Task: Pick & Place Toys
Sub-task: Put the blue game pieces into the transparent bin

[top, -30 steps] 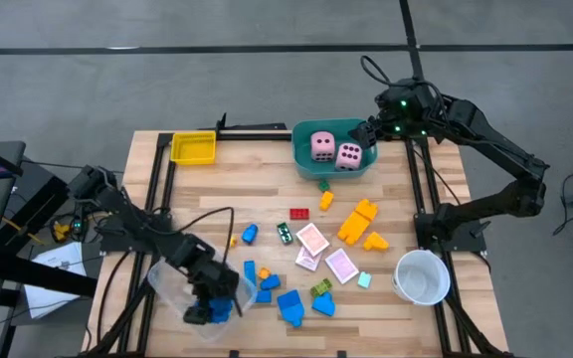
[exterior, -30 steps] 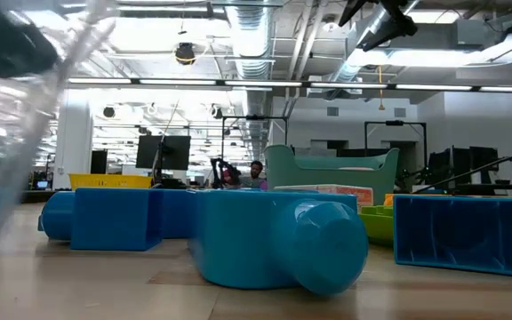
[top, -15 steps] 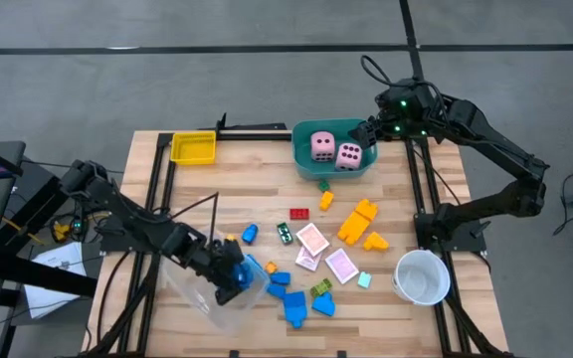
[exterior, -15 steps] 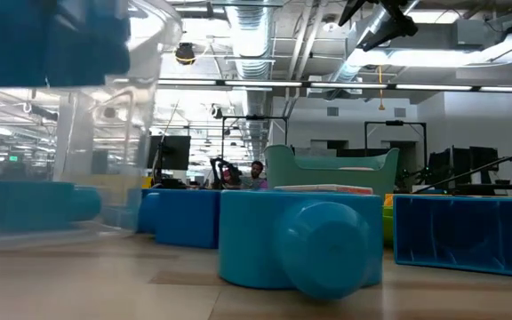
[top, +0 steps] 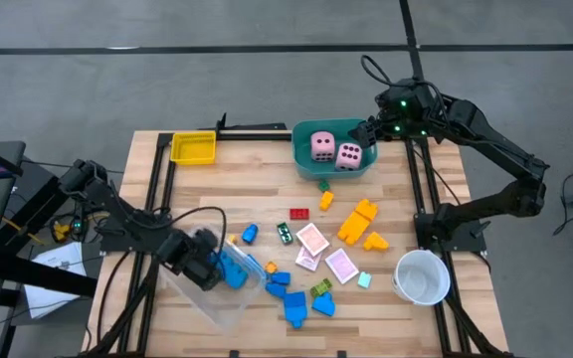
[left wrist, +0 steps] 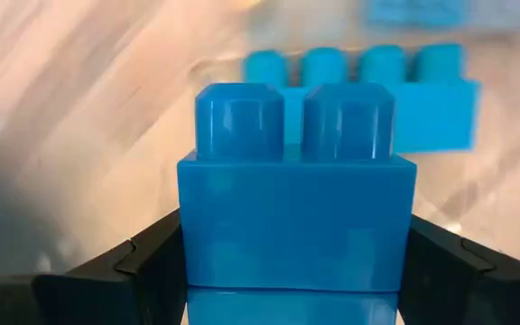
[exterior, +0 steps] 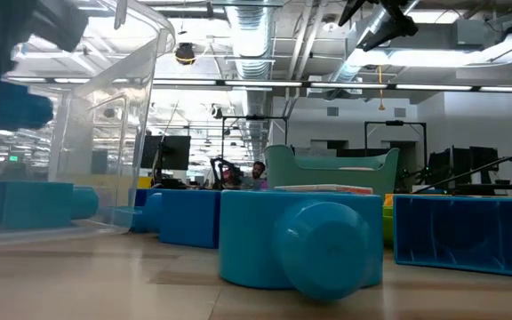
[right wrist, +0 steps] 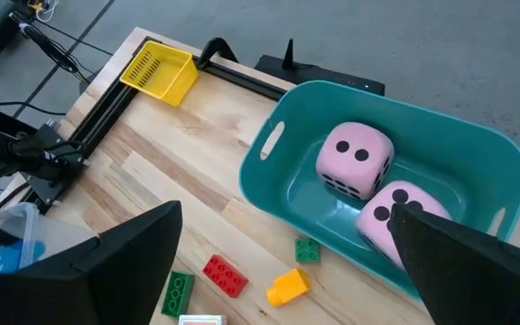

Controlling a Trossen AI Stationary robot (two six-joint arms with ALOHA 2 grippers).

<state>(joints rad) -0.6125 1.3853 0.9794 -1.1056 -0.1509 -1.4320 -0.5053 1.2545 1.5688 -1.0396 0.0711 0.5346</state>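
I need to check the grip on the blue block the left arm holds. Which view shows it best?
The left wrist view: the blue block sits between both fingers. The high view shows it small at the left gripper, over the clear tray. I cannot pick it out elsewhere.

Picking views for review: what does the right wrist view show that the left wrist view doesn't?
Only the right wrist view: two pink dice in the teal tub, the yellow tray, a red block. Only the left wrist view: the left pincer shut on a blue block. Both: wooden table.
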